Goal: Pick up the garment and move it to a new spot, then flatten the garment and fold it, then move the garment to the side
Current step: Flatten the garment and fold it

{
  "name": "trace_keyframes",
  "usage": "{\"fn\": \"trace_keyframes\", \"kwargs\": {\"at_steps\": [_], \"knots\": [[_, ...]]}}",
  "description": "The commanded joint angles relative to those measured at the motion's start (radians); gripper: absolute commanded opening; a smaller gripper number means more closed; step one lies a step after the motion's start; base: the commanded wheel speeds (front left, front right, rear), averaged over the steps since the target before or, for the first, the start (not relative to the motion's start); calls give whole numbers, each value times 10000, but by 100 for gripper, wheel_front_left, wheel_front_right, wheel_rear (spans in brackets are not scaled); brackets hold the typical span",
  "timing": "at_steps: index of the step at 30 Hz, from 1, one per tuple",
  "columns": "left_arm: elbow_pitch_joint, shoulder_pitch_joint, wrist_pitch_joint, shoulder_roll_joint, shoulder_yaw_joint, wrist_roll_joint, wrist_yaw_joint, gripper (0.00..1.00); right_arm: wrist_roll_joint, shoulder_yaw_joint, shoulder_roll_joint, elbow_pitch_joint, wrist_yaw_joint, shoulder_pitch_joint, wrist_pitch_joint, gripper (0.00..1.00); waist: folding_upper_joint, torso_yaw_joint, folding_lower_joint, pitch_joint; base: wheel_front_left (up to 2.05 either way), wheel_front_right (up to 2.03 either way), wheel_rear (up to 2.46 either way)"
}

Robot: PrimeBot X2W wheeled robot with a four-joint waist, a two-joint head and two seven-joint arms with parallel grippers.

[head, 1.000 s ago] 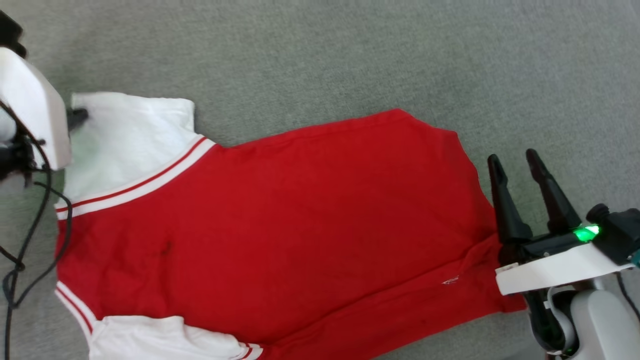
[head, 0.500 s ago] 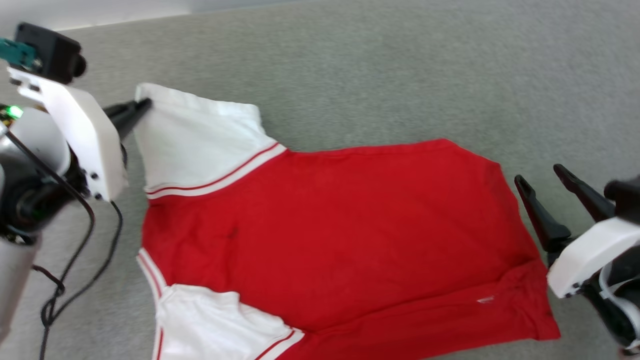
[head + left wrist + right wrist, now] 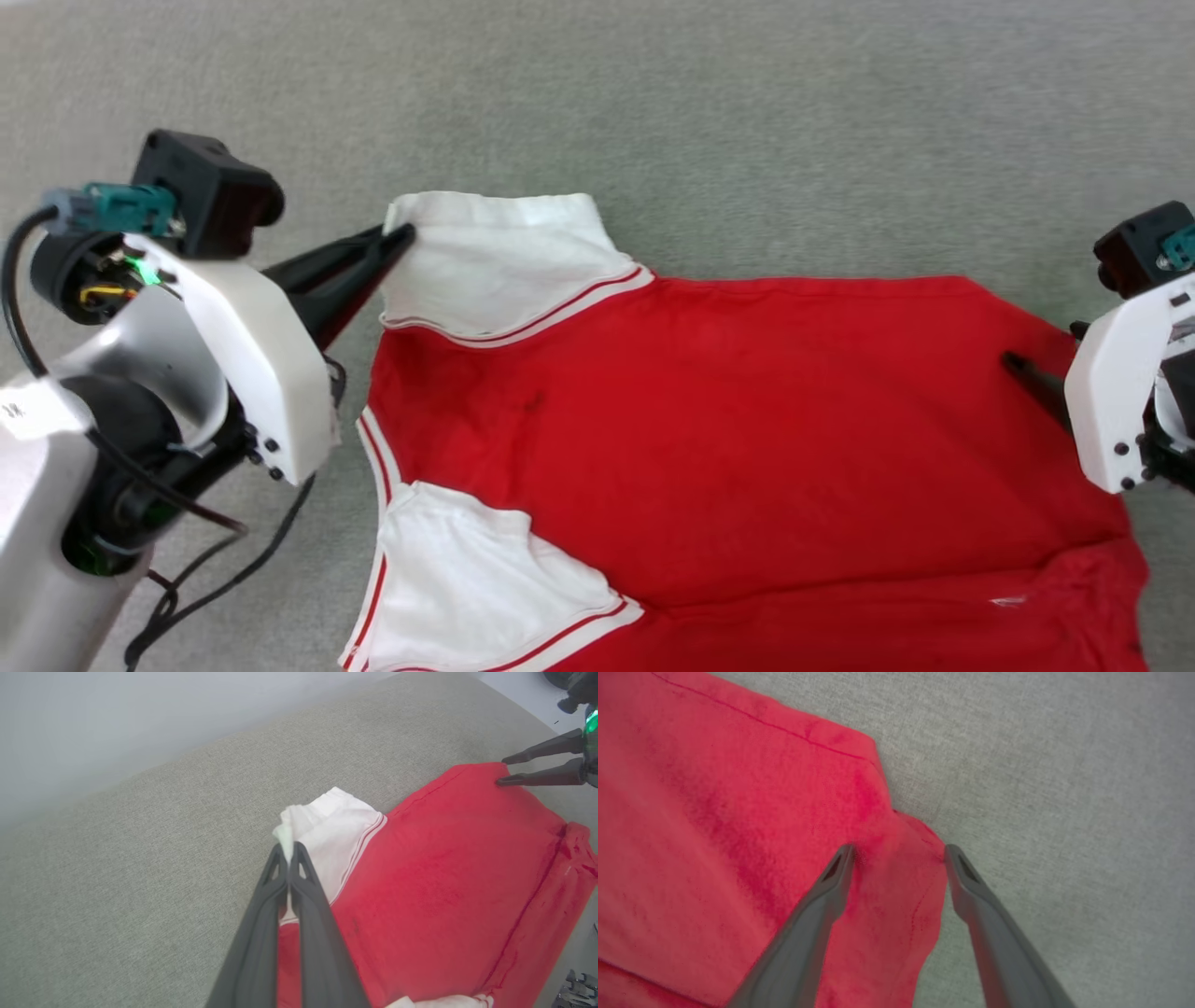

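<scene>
A grey-green woven surface [image 3: 747, 112] stretches across the whole head view, showing along the top and down the left side. A red shirt [image 3: 747, 420] lies spread on it, plain side up, covering the centre and lower right. Its body is mostly flat, with a fold [image 3: 1074, 569] rucked up near the lower right corner. One white sleeve [image 3: 495, 261] sits at the upper centre-left, its outer corner raised off the surface. The other sleeve [image 3: 467, 579] lies flat at the lower centre-left.

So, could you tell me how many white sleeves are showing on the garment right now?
2. One white sleeve lies at the garment's far left corner, its edge pinched in the left gripper; the other sleeve lies nearer the robot.
</scene>
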Motion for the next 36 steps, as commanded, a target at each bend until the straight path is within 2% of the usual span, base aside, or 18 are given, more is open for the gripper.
{"fn": "trace_keyframes", "kwargs": {"at_steps": [1,6,10,16,18,19,22,28,36], "knots": [[-97,118,-83,-38,-29,70,56,0,-58,54,-84,72,-4,-219,50,100,0,239,0,227,0,0,0],[-528,111,-260,-135,-167,233,-12,0,-220,479,-396,645,-4,-643,656,100,0,612,0,522,0,0,0],[-624,39,-371,-226,-352,264,-109,0,-316,1244,-750,1104,-4,-599,1150,100,0,897,0,753,0,0,0],[-501,-12,-514,-325,-531,323,-180,0,-65,1771,-834,1596,-3,-305,1227,100,0,1081,0,871,0,0,0],[-425,49,-567,-364,-593,299,-204,0,-49,1838,-832,1794,-4,-217,1081,25,0,1120,0,862,0,0,0],[-368,83,-615,-379,-622,309,-224,0,-147,1895,-909,1843,-4,-210,971,0,0,1133,0,838,0,0,0],[-124,241,-826,-439,-593,271,-235,0,-239,1784,-1030,1980,-12,-292,436,0,0,1099,0,670,0,0,0],[358,755,-1284,-400,-474,284,-126,0,248,1064,-633,1950,-10,-307,-871,0,0,914,0,24,0,0,0],[460,1834,-1677,-277,-394,70,96,0,614,-114,-204,1310,-7,772,-2211,0,0,775,0,-1030,0,0,0]]}}
